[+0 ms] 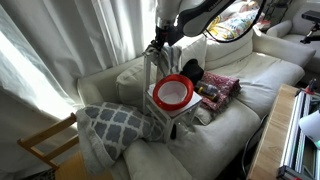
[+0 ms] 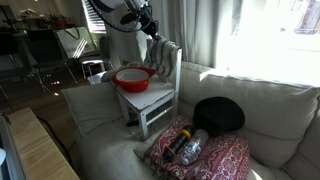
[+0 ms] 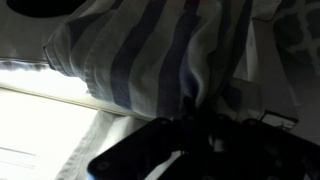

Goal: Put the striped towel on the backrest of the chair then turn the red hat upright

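Observation:
The striped towel hangs bunched from my gripper, which is shut on it. In both exterior views the gripper is just above the backrest of the white chair, which stands on the sofa. The towel drapes down against the top of the backrest. The red hat lies on the chair seat, opening up, with its white inside showing.
A grey lattice pillow lies beside the chair. A red patterned cloth bundle and a black round object lie on the sofa's other side. A brown wooden chair stands by the sofa's end. Curtains hang behind.

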